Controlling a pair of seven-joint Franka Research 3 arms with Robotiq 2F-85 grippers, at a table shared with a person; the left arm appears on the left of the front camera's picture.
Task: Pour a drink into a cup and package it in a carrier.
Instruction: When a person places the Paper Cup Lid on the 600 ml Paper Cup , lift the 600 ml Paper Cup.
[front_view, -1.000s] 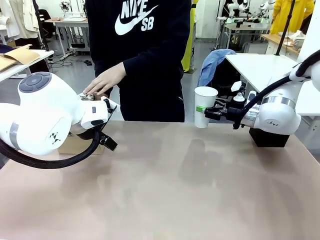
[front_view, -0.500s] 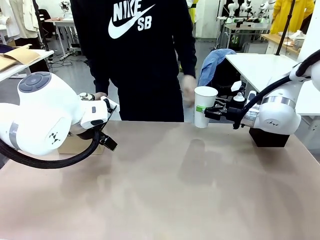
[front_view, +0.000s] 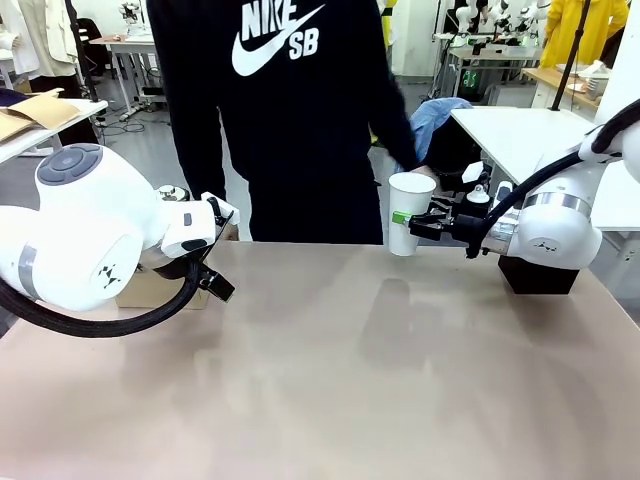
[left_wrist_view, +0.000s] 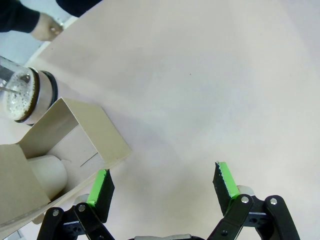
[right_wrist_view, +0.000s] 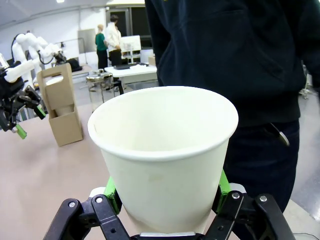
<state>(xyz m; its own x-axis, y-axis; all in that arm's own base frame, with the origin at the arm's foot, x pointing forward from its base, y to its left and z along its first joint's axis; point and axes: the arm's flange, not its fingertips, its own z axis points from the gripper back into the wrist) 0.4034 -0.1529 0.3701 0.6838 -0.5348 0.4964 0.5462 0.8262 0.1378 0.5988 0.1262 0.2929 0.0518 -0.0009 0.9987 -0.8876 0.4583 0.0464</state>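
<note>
Beige table (front_view: 330, 380), w/ person in black sweatshirt (front_view: 290, 120) standing at its far edge. Front view has the brown cardboard carrier (front_view: 150, 291) mostly behind the white L arm (front_view: 80, 240), near table's L side. L wrist view looks down into it: low box, a white rounded thing in one slot, partly cut off by frame. Tall white paper cup (front_view: 410, 210) is held off the table at far R by the right gripper (front_view: 408, 224), jaws clamped on its lower wall. R wrist view gives the inner wall, bottom hidden. Clear glass jar of dark foamy drink (left_wrist_view: 25, 97) stands right beside carrier, cropped at edge. Left gripper (left_wrist_view: 162, 182): jaws wide apart, nothing between, over bare table just beside carrier.
</note>
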